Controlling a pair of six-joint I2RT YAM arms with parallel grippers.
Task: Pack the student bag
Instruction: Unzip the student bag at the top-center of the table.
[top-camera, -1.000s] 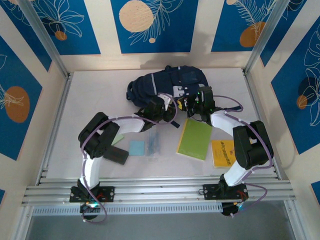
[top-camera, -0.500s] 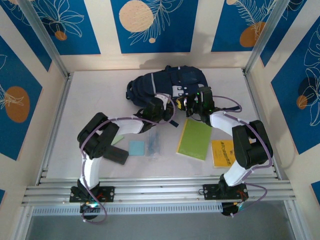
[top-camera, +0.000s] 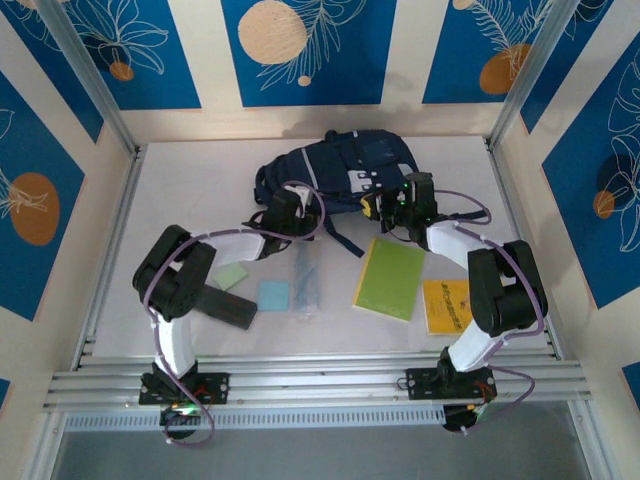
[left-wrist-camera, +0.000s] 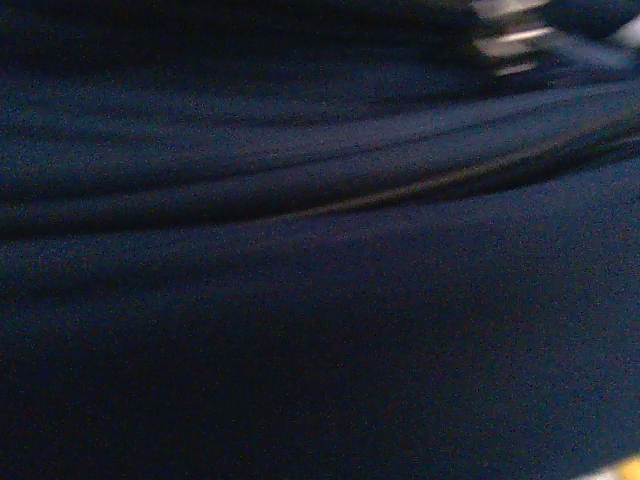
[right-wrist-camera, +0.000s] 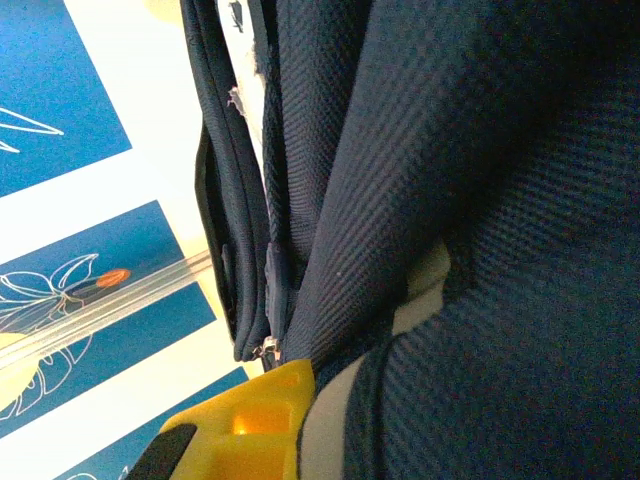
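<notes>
The left arm is swinging leftward, its pincer (top-camera: 283, 207) now pressing against the left end of the student bag (top-camera: 345, 160); how wide it stands cannot be told. The bag is lying at the back of the surface (top-camera: 190, 190), about as wide as before. The right pincer (top-camera: 398, 197) is gripping a fold at its near right edge.
</notes>
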